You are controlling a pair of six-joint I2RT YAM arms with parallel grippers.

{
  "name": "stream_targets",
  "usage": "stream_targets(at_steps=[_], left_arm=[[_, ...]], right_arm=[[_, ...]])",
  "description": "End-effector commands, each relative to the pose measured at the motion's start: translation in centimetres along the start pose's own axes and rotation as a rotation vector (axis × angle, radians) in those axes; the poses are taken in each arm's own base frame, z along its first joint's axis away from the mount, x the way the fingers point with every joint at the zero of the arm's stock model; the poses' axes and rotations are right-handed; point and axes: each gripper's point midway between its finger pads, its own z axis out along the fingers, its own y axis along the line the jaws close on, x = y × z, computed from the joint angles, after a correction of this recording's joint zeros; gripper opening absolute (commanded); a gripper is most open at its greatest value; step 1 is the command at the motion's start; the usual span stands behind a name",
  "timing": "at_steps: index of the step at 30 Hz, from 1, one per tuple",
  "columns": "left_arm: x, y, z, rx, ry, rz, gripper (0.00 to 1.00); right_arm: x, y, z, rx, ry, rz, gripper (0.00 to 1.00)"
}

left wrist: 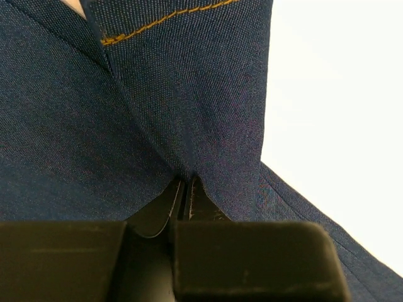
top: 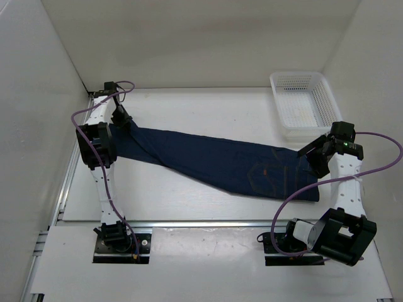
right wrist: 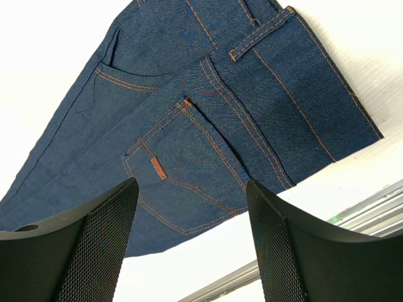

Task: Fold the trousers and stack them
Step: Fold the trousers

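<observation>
The dark navy trousers [top: 214,160] lie stretched across the white table, leg ends at the far left, waist and pockets at the right. My left gripper [top: 121,119] is shut on the leg end, and the cloth [left wrist: 189,113] rises pinched from between its fingers [left wrist: 200,204]. My right gripper [top: 315,160] is open and empty, just above the waist end. In the right wrist view the back pocket [right wrist: 182,170] with orange stitching lies beyond the open fingers [right wrist: 101,239].
A white mesh basket [top: 305,104] stands at the back right of the table. White walls enclose the left, back and right. An aluminium rail [top: 201,223] runs along the table's near edge.
</observation>
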Motion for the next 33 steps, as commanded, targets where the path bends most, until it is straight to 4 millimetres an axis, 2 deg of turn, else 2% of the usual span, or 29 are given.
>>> stream_targets(at_steps=[1, 3, 4, 8, 11, 15, 18, 20, 24, 25, 26, 28, 29, 31, 33], left_arm=[[-3.0, -1.5, -5.4, 0.058, -0.127, 0.003, 0.1], [-3.0, -1.5, -5.4, 0.057, -0.127, 0.012, 0.1], [-3.4, -1.6, -5.7, 0.063, -0.138, 0.012, 0.26], [-3.2, -1.7, -5.5, 0.066, -0.126, 0.023, 0.34], [-3.2, -1.8, -5.5, 0.074, -0.122, 0.024, 0.34], [-3.2, -2.1, -5.2, 0.083, -0.117, 0.016, 0.27], [-3.2, -2.1, -5.2, 0.083, -0.117, 0.015, 0.21], [-3.4, -2.2, -5.5, 0.087, -0.125, 0.015, 0.1], [-3.3, -2.4, -5.5, 0.096, -0.12, 0.016, 0.1], [-3.3, -2.4, -5.5, 0.096, -0.12, 0.016, 0.15], [-3.3, -2.3, -5.9, 0.096, -0.12, 0.016, 0.29], [-3.4, -2.6, -6.2, 0.108, -0.125, 0.017, 0.31], [-3.5, -2.6, -6.2, 0.109, -0.125, 0.017, 0.27], [-3.5, -2.4, -6.2, 0.1, -0.129, 0.016, 0.11], [-3.8, -2.6, -6.4, 0.105, -0.138, 0.016, 0.11]], right_arm=[[0.0, 0.4, 0.0, -0.02, 0.001, -0.02, 0.74], [0.0, 0.4, 0.0, -0.02, 0.001, -0.02, 0.74], [0.0, 0.4, 0.0, -0.02, 0.001, -0.02, 0.74], [0.0, 0.4, 0.0, -0.02, 0.001, -0.02, 0.74], [0.0, 0.4, 0.0, -0.02, 0.001, -0.02, 0.74], [0.0, 0.4, 0.0, -0.02, 0.001, -0.02, 0.74], [0.0, 0.4, 0.0, -0.02, 0.001, -0.02, 0.74], [0.0, 0.4, 0.0, -0.02, 0.001, -0.02, 0.74], [0.0, 0.4, 0.0, -0.02, 0.001, -0.02, 0.74], [0.0, 0.4, 0.0, -0.02, 0.001, -0.02, 0.74], [0.0, 0.4, 0.0, -0.02, 0.001, -0.02, 0.74], [0.0, 0.4, 0.0, -0.02, 0.001, -0.02, 0.74], [0.0, 0.4, 0.0, -0.02, 0.001, -0.02, 0.74], [0.0, 0.4, 0.0, -0.02, 0.001, -0.02, 0.74], [0.0, 0.4, 0.0, -0.02, 0.001, -0.02, 0.74]])
